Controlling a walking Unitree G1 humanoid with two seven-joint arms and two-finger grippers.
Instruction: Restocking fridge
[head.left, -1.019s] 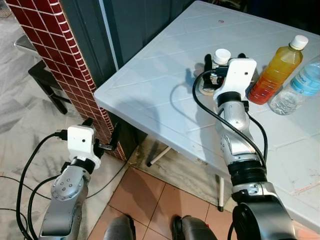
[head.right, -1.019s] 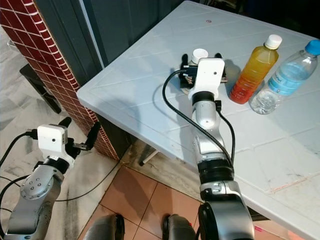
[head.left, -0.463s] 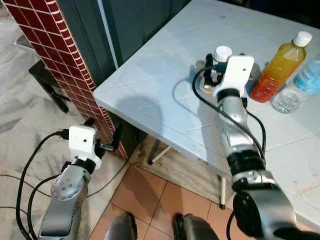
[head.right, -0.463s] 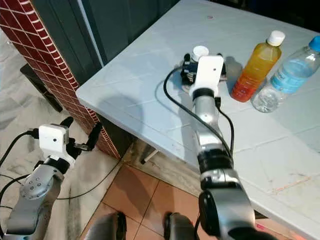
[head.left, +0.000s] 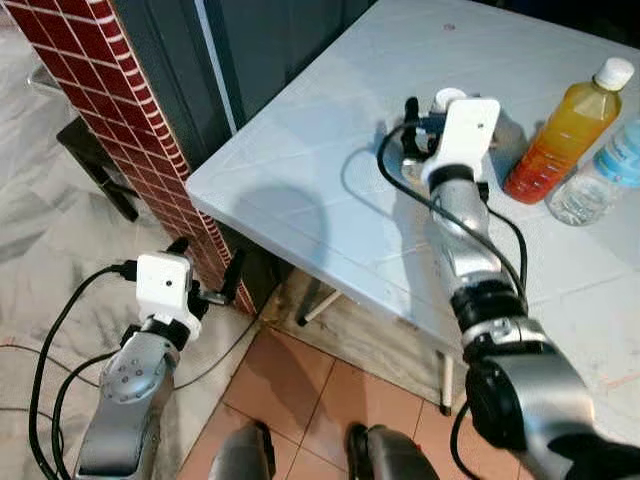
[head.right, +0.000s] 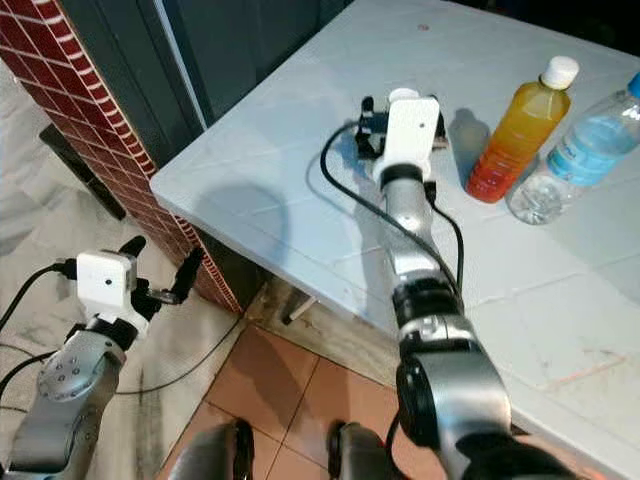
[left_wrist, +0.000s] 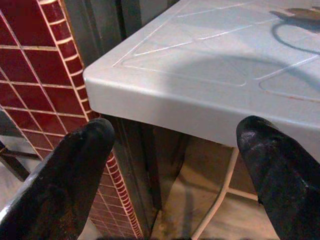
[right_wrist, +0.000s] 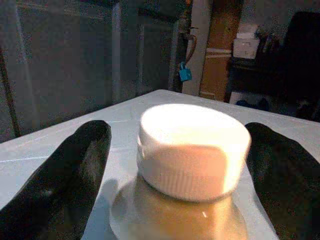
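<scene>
Right wrist view: the right gripper (right_wrist: 192, 165) straddles the white cap (right_wrist: 194, 148) of a small bottle (head.right: 402, 97) on the pale plastic table (head.left: 300, 190), fingers spread either side of the neck and not yet touching it, apparently lined up for a grasp. An orange-drink bottle (head.left: 565, 125) and a water bottle (head.left: 600, 170) stand just beside, on the robot's right, leaving little room that way; the table's left stretch lies bare. The left gripper (head.left: 207, 270) hangs low with fingers apart and nothing between them, near the table corner and a red-tiled pillar (head.left: 120, 110).
</scene>
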